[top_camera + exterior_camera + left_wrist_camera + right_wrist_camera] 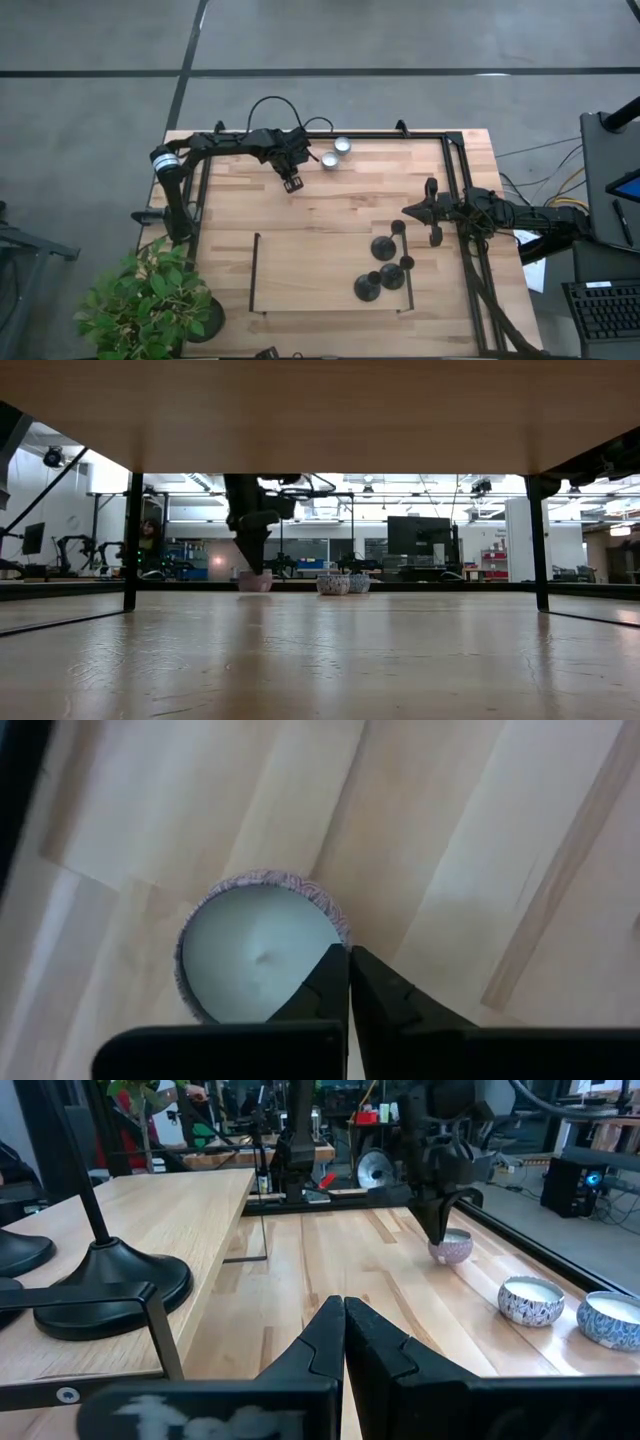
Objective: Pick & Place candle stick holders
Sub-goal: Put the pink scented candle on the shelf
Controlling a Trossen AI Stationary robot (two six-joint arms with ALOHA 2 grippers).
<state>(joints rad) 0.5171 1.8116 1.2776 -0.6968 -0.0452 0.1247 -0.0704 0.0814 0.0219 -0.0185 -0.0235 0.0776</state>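
The left gripper (292, 183) is hanging low over a tealight candle (258, 958) near the far edge of the table (330, 215), its fingers pressed together and holding the candle by its rim. Two more tealights (336, 152) are standing just beside it. The right gripper (412, 211), also closed but empty, is waiting near the three candle stick holders (385, 265), which are standing close together on the table's right near side.

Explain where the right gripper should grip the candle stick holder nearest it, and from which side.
Grip this candle stick holder by its thin upright stem, roughly midway up, coming in level from the right arm's side. The round base lies flat and wide on the table, so it is probably hard to pinch. The right gripper is shut, so it must open first.
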